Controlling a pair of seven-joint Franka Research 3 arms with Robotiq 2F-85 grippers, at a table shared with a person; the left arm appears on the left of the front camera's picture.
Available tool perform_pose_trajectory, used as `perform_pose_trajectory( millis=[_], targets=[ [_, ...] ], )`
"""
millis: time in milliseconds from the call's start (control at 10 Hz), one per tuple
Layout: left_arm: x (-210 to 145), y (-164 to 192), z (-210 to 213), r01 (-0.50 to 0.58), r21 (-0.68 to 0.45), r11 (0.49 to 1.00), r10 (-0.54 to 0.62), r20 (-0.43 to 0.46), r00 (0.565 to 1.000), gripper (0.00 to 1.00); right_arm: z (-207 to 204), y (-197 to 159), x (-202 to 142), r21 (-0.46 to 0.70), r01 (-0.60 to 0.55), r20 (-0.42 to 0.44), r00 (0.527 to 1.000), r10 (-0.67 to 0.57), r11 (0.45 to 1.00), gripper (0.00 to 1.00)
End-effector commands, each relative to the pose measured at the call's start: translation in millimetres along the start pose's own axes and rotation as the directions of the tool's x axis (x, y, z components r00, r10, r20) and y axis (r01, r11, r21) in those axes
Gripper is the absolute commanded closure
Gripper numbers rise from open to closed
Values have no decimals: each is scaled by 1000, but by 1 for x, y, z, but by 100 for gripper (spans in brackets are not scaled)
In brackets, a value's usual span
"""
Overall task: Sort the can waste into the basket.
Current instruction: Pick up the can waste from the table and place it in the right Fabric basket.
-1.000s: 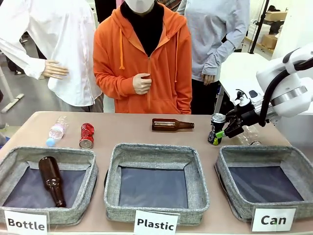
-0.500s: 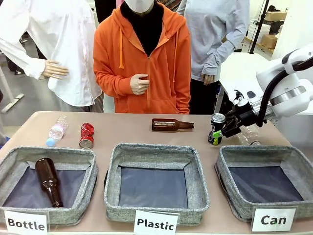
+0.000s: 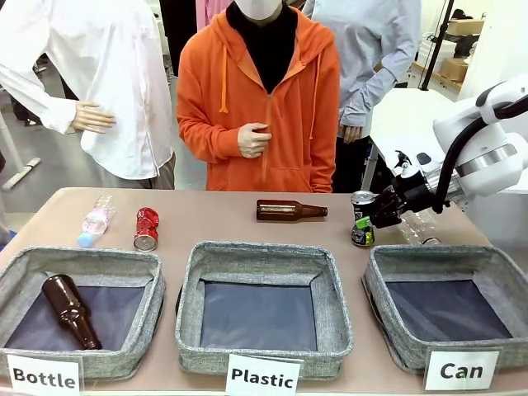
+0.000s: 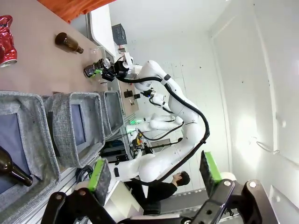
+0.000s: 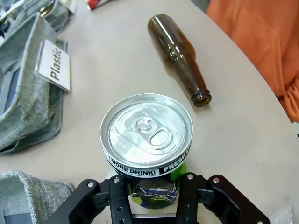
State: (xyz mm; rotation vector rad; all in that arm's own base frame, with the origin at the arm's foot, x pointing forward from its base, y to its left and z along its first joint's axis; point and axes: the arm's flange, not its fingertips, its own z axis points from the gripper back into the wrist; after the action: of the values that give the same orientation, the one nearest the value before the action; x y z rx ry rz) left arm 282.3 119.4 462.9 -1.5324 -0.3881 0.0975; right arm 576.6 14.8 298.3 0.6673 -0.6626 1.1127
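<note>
The black Pepsi can [image 3: 363, 203] stands near the table's far right, leaning slightly. My right gripper [image 3: 365, 223] is shut on its lower body. In the right wrist view the can [image 5: 146, 133] shows its silver top, with the fingers [image 5: 118, 199] pressed on both sides below. The red crushed can [image 3: 146, 228] lies at the far left of the table, also seen as the red can [image 4: 5, 39] in the left wrist view. The Can basket [image 3: 394, 323] sits at front right, just below the held can. My left gripper [image 4: 154, 170] hangs open off the table, holding nothing.
A brown bottle [image 3: 289, 210] lies mid-table behind the Plastic basket [image 3: 264, 252]. Another brown bottle [image 3: 70, 309] lies in the Bottle basket [image 3: 82, 257]. Clear plastic bottles lie at far left [image 3: 95, 220] and behind my right gripper [image 3: 421, 229]. A person in an orange hoodie stands across the table.
My right gripper has closed in on the black can, whose top tipped slightly left. The brown bottle in the Bottle basket rolled left. The person shifted right.
</note>
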Motion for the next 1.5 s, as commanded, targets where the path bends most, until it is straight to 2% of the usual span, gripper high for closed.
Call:
perform_pose_trajectory(
  millis=[0, 200, 500, 600, 700, 800, 900, 1000, 1100, 1300, 1400],
  targets=[
    [-2, -2, 0, -13, 0, 1000, 13, -9, 1000, 0, 6, 2, 13, 21, 8, 23, 1000, -9, 1000, 100],
    [-2, -2, 0, -13, 0, 1000, 13, -9, 1000, 0, 32, 27, 42, 14, -23, 11, 1000, 23, 1000, 100],
    [-2, -2, 0, -13, 0, 1000, 13, -9, 1000, 0, 104, 113, 101, 32, -126, -128, 983, 129, 992, 100],
    [-2, -2, 0, -13, 0, 1000, 13, -9, 1000, 0, 124, 148, 109, 118, -142, -173, 972, 161, 983, 100],
    [-2, -2, 0, -13, 0, 1000, 13, -9, 1000, 0, 142, 191, 113, 223, -160, -226, 951, 211, 962, 74],
    [-2, -2, 0, -13, 0, 1000, 13, -9, 1000, 0, 151, 214, 111, 267, -204, -285, 917, 279, 942, 74],
    [-2, -2, 0, -13, 0, 1000, 13, -9, 1000, 0, 161, 243, 102, 314, -217, -441, 829, 344, 924, 74],
    [-2, -2, 0, -13, 0, 1000, 13, -9, 1000, 0, 165, 256, 93, 386, -179, -539, 752, 379, 905, 74],
    [-2, -2, 0, -13, 0, 1000, 13, -9, 1000, 0, 166, 261, 82, 392, -125, -638, 677, 368, 911, 74],
    [-2, -2, 0, -13, 0, 1000, 13, -9, 1000, 0, 157, 259, 68, 321, -187, -765, 527, 371, 928, 74],
    [-2, -2, 0, -13, 0, 1000, 13, -9, 1000, 0, 155, 257, 65, 329, -216, -756, 523, 393, 919, 74]
  ],
)
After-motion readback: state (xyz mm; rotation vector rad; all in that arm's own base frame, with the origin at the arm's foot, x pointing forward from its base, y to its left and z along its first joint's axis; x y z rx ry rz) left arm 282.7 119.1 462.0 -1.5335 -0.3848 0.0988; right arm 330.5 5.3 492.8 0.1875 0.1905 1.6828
